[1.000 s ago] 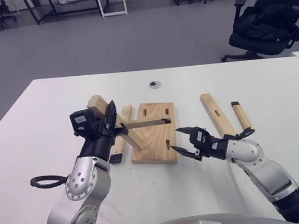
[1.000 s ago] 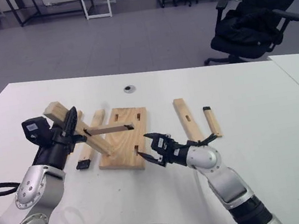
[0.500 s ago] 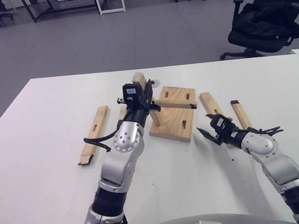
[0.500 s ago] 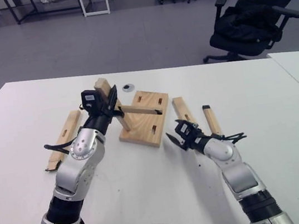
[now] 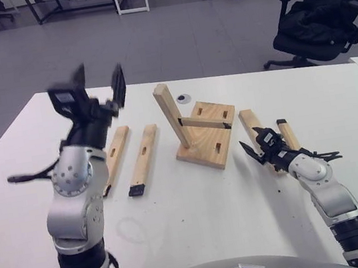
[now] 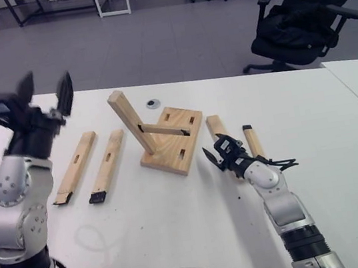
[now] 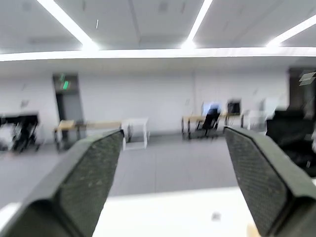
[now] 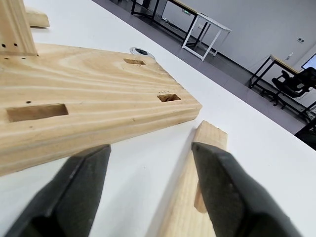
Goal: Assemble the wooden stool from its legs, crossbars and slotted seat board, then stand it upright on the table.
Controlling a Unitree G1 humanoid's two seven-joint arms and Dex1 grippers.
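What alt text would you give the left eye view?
A pale wooden slotted seat board lies on a white table with one wooden leg and a thin crossbar sticking up. The left gripper is raised open near two loose wooden legs; the right gripper sits open, low, by two more pieces.

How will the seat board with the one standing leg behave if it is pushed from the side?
The seat board lies broad and flat on the table, so it would probably slide, not tip. The tall leaning leg, with one crossbar free at its far end, may wobble or loosen. Thick wood: likely stiff.
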